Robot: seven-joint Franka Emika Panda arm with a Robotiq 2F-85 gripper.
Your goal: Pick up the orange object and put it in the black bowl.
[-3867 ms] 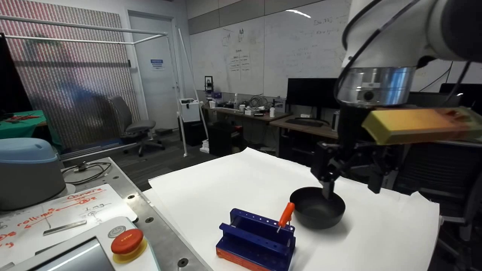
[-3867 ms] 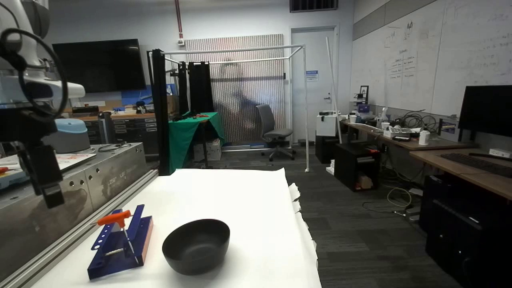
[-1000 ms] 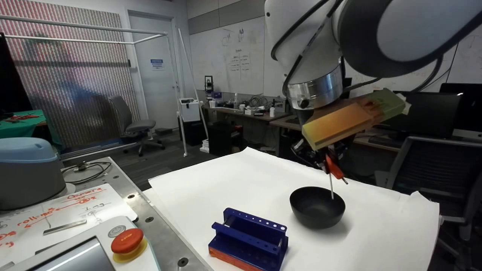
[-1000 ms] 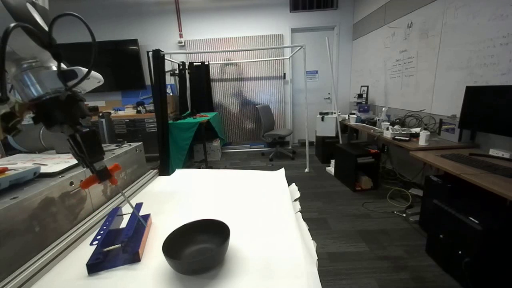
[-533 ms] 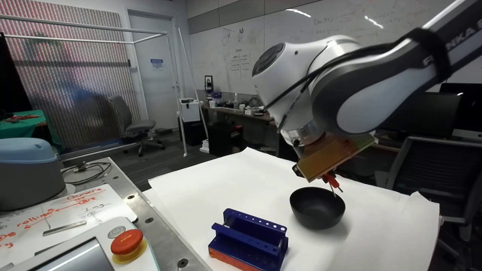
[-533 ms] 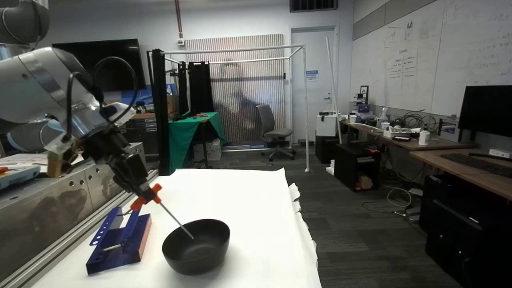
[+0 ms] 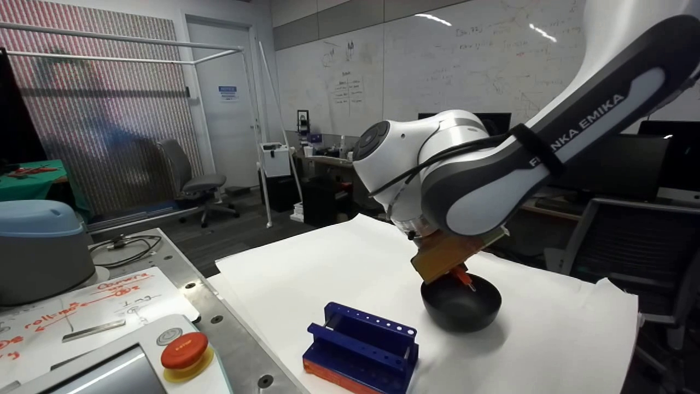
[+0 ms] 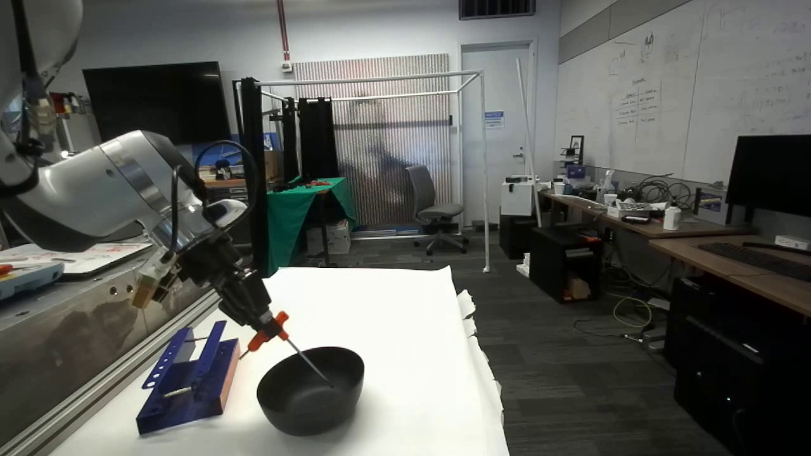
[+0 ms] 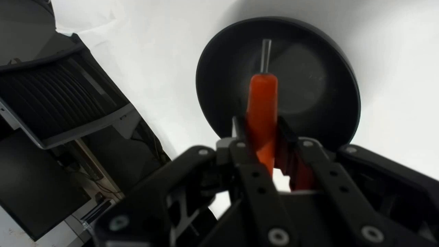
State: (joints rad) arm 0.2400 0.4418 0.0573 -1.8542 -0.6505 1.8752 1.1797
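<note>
The orange object is a T-handled tool with a thin metal shaft; its orange handle is pinched by my gripper. In an exterior view my gripper tilts down toward the black bowl, with the tool's shaft slanting over the near rim and its tip inside. Whether the tip touches the bowl I cannot tell. From the wrist the bowl lies right beneath the handle. Another exterior view has the handle end at the rim of the bowl, the fingers mostly hidden by the arm.
A blue rack with holes stands beside the bowl on the white paper; the gripper is off to one side of it. A metal bench borders the paper and carries a controller with a red stop button.
Several seconds ago the tool stood in the rack, apart from the gripper. It has since been gripped and lifted out; over the last second it came down and across to the bowl.
</note>
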